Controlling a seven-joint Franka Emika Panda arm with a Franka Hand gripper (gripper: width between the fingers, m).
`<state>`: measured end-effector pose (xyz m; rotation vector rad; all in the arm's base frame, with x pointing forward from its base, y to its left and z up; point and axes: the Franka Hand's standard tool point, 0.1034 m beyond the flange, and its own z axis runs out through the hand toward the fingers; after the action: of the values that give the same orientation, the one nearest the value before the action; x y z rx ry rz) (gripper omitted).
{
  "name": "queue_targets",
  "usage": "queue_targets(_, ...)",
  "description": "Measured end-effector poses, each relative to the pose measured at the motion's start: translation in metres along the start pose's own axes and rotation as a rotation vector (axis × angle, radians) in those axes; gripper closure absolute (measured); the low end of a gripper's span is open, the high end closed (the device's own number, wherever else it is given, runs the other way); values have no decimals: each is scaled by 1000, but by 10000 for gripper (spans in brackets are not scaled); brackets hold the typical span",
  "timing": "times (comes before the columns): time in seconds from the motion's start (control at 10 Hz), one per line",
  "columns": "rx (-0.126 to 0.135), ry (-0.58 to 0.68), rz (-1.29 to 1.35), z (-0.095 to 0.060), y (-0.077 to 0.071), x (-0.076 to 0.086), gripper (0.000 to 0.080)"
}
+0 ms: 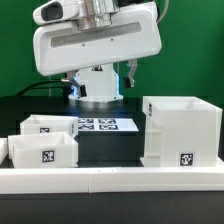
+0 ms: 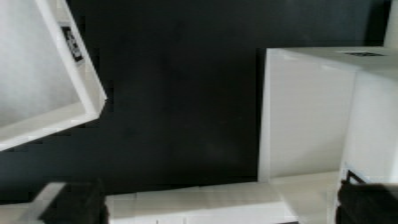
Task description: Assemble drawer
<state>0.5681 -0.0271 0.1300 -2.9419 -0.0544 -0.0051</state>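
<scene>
While the gripper (image 2: 217, 198) hung above the table (image 1: 110, 146) with its fingers (image 2: 71, 200) spread wide and holding nothing, the casing (image 1: 180, 130) stood upright at the exterior view's right. At the left sat the front tray (image 1: 45, 152) and, just behind it, the rear tray (image 1: 42, 124), all behind the rail (image 1: 110, 181).

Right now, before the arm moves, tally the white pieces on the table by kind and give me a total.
casing: 1
trays: 2
marker board: 1
rail: 1
Total: 5
</scene>
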Motion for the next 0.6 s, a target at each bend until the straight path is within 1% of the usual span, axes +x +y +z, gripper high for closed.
queue_targets(0.1,0,-1,-5,1,1,-1,151)
queue_targets(0.2,-13,-9,-127,6,15,-8,151)
queue_targets(0.3,-31,-14,-154,11,26,-14,151)
queue_targets(0.5,-79,4,-255,27,51,-21,151)
queue_targets(0.6,-99,16,-266,36,59,-23,151)
